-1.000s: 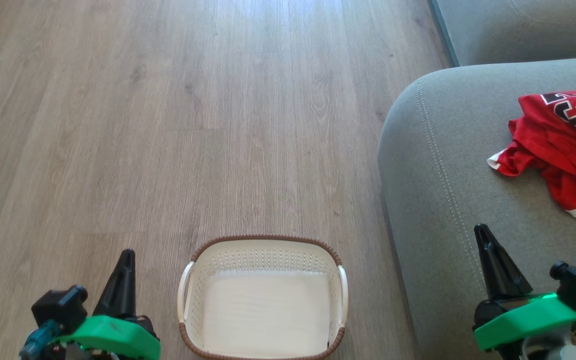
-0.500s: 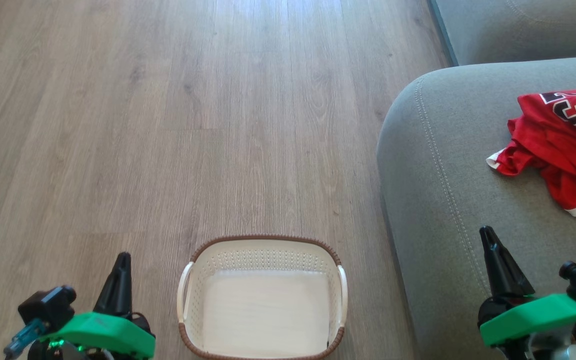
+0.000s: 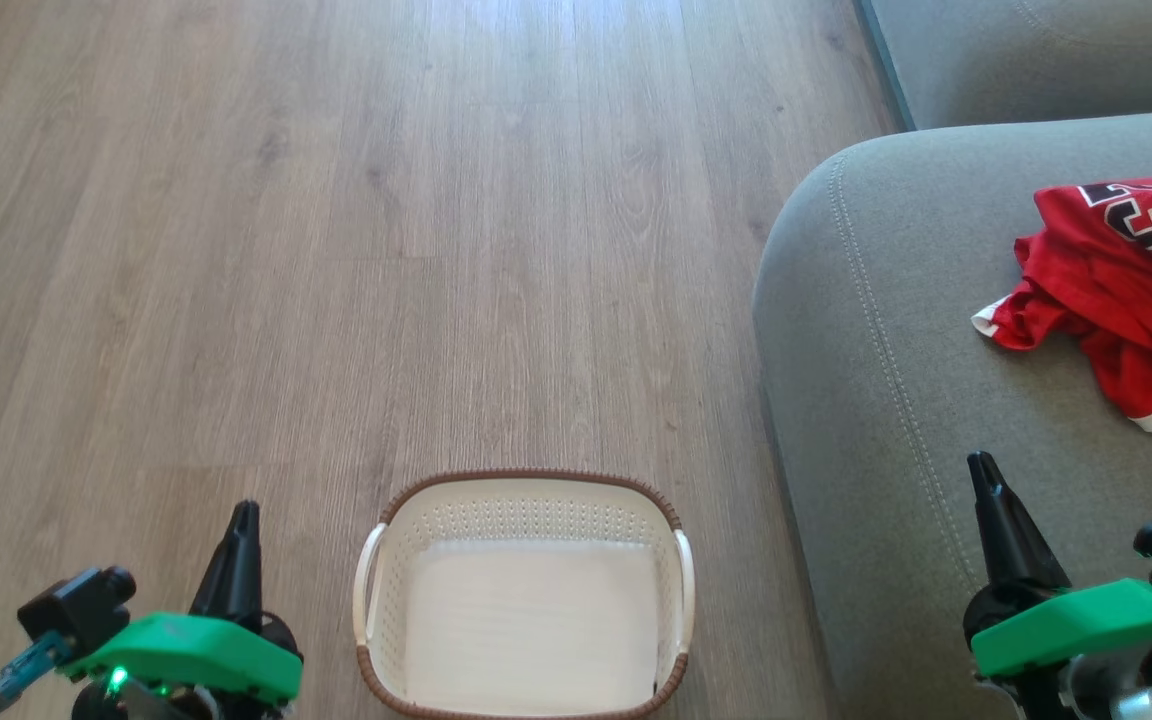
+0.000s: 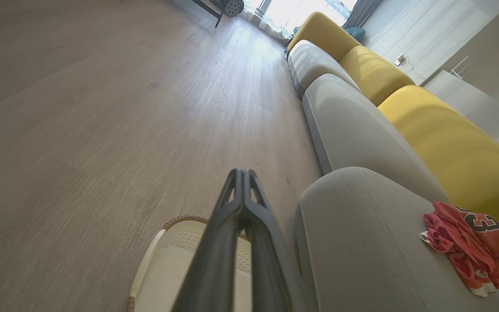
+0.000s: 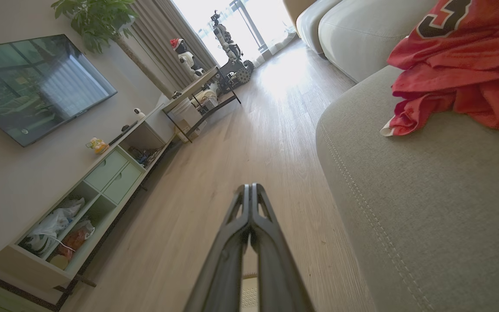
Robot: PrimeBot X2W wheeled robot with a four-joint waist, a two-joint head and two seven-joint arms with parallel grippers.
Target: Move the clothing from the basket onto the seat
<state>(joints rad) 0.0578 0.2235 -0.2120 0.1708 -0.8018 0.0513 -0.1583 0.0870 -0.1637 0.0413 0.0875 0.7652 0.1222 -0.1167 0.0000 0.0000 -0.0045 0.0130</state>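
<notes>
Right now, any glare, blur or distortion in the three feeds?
Head view: sharp, evenly lit, faint sheen on the floor up top. Left wrist view: wide-angle stretch, window blown out, clothing washed towards orange. Right wrist view: window blown out too, floor below it glaring.

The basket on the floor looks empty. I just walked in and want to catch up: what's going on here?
Nothing is being held right now. The red jerseys lie crumpled on the grey seat, and the white basket is empty. The left gripper beside the basket and the right gripper near the seat's edge are both shut. The move doesn't look done.
</notes>
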